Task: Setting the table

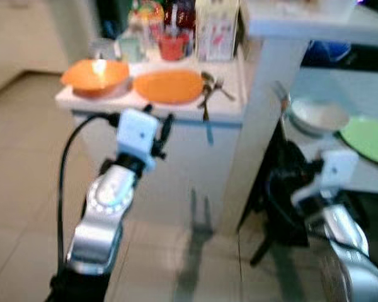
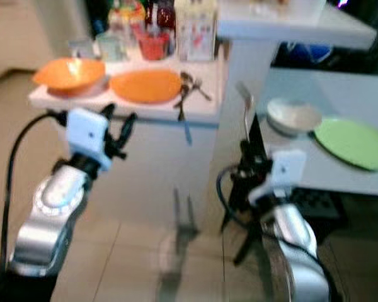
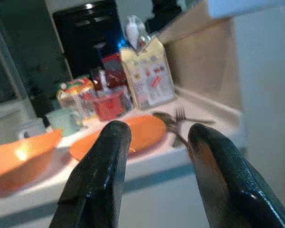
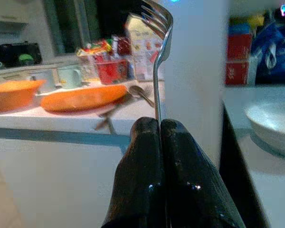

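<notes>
Nearest, the left gripper hung open before the counter, where a glossy orange bowl, a flat orange plate and thin metal cutlery lay. Rightward, the right gripper pinched a slim steel fork upright, tines up. To seat it well, I judged it should travel level to the table, beside the smooth green plate and clear of the white bowl.
</notes>
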Robot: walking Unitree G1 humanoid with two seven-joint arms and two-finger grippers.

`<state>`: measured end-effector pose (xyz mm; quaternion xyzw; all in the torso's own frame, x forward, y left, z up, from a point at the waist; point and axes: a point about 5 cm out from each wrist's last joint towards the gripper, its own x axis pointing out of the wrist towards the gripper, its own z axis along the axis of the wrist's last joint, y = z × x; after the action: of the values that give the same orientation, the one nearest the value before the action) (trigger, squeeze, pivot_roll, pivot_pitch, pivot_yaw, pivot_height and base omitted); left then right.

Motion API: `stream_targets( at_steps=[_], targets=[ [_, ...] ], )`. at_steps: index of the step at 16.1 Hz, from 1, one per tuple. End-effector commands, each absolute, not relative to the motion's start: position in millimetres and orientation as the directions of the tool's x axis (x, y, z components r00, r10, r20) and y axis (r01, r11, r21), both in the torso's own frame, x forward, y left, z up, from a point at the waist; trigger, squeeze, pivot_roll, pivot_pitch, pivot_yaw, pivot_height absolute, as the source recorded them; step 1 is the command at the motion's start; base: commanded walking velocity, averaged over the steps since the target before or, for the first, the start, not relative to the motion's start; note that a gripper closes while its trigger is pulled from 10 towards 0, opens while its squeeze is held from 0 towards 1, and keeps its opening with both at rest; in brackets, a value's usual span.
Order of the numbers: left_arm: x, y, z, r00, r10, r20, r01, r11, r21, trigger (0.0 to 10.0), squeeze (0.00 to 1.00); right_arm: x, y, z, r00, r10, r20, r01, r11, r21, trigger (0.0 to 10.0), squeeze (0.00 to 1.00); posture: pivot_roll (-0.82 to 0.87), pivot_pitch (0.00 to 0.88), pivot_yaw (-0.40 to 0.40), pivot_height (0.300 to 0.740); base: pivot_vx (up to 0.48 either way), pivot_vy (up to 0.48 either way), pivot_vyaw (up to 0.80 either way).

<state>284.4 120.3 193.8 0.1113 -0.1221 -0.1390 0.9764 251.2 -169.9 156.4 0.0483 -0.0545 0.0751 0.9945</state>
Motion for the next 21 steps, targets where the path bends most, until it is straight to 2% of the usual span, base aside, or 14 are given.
stream_targets(
  at_steps=[1, 6, 9, 12, 16, 21],
  targets=[
    [285, 110, 194, 0.922, -0.327, 0.208, 0.271, 0.928, 0.257, 10.0, 0.00, 252, -182, 153, 0.995, 0.077, 0.064, -0.082, 0.994, 0.076, 10.0, 0.00, -0.05, 0.000, 0.025, 0.740, 0.000, -0.345, 0.00],
    [287, 113, 194, 0.931, -0.297, 0.212, 0.239, 0.935, 0.263, 10.0, 0.00, 260, -178, 154, 0.998, 0.066, -0.001, -0.066, 0.996, 0.057, 10.0, 0.00, -0.04, 0.000, 0.014, 0.740, 0.000, -0.341, 0.00],
    [294, 122, 194, 0.957, -0.207, 0.204, 0.162, 0.962, 0.219, 10.0, 0.00, 263, -179, 148, 0.996, 0.033, -0.083, -0.028, 0.998, 0.062, 10.0, 0.00, -0.05, 0.000, 0.015, 0.740, 0.000, 0.000, 0.00],
    [295, 123, 193, 0.956, -0.211, 0.205, 0.168, 0.963, 0.209, 10.0, 0.00, 265, -177, 144, 0.990, 0.046, -0.137, -0.035, 0.996, 0.078, 10.0, 0.00, -0.05, 0.000, 0.016, 0.740, 0.000, 0.000, 0.00],
    [294, 123, 192, 0.953, -0.222, 0.206, 0.182, 0.964, 0.195, 10.0, 0.00, 265, -167, 139, 0.973, 0.113, -0.202, -0.102, 0.993, 0.063, 10.0, 0.00, -0.05, 0.000, 0.015, 0.740, 0.291, 0.000, -0.39],
    [292, 120, 189, 0.947, -0.253, 0.195, 0.213, 0.955, 0.206, 10.0, 0.00, 262, -174, 133, 0.966, 0.067, -0.250, -0.060, 0.998, 0.034, 10.0, 0.00, -0.05, 0.000, 0.019, 0.740, 0.318, 0.000, 0.00]
  ],
)
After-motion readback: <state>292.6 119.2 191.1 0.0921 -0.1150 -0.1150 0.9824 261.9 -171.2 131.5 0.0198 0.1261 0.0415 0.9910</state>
